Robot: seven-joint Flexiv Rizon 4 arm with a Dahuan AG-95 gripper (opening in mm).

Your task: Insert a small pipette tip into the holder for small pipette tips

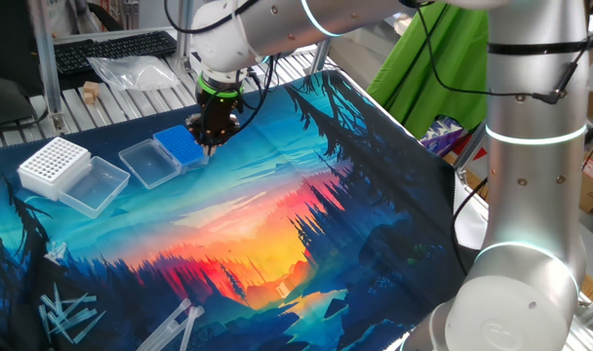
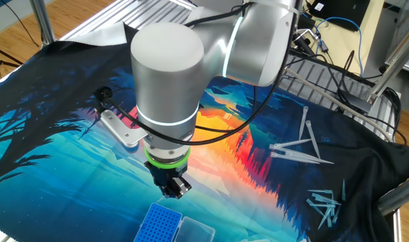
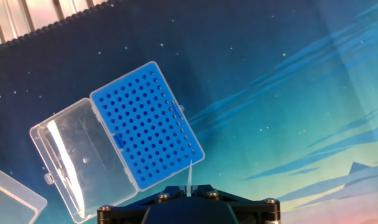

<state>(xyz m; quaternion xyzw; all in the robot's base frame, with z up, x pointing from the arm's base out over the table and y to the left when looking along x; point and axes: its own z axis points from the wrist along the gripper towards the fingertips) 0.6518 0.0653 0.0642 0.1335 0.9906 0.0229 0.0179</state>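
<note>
My hand (image 3: 190,194) is pinched nearly shut on a small pipette tip (image 3: 190,175), and I keep it pointing straight down so the tip hangs vertical, thin end lowest, ready to drop into a hole rather than skid across the grid. In the hand view the clear tip rises from between my fingers and its end sits just off the near corner of the blue holder (image 3: 147,123), apart from it and not yet over any hole.

The holder for small tips lies flat on the printed mat (image 1: 306,195) that covers the bench, its clear lid (image 3: 77,155) swung fully open and resting on the far side of the holder from my tip, so the whole grid is free to reach from above. I judge tips are already seated in the row along the edge away from the lid; the other holes look empty.

The white rack (image 1: 53,163) with larger holes stands beyond that lid, well apart from the holder, and is not my target. Spare tips (image 2: 302,149) lie scattered far from the holder across the mat.

Next I would need to shift over the grid, line up on one hole, then lower.
</note>
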